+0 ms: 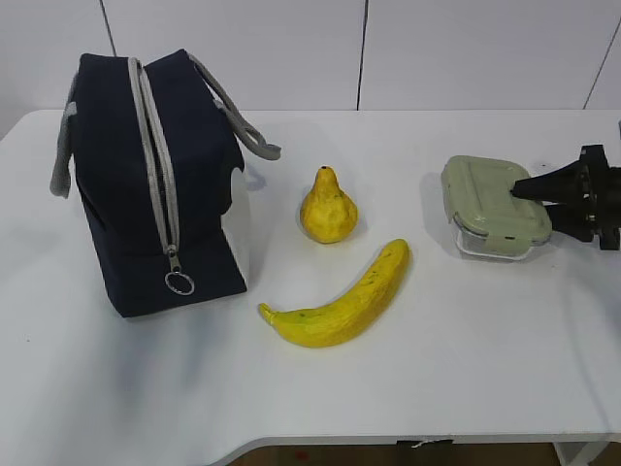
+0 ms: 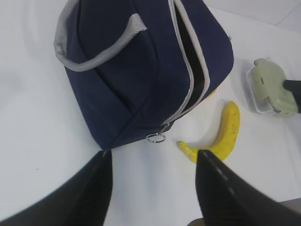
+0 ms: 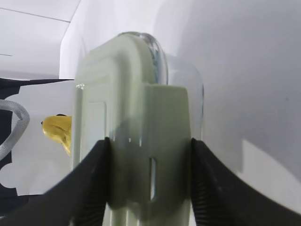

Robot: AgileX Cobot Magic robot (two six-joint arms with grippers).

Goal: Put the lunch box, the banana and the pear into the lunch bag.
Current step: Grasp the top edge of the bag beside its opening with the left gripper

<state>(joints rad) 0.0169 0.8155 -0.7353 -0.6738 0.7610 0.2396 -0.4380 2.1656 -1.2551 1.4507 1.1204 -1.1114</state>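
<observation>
Green-lidded lunch box (image 1: pixel 495 206) sits on white table (image 1: pixel 466 369), squeezed by right gripper (image 3: pixel 149 176). Left gripper (image 2: pixel 153 176) hangs wide apart, holding nothing, beside unzipped blue lunch bag (image 2: pixel 141 66). Banana (image 1: pixel 340 299), pear (image 1: pixel 328 206) between.

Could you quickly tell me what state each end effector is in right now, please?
Left end effector: open, holding nothing, beside the lunch bag.
Right end effector: closed on the lunch box.
</observation>
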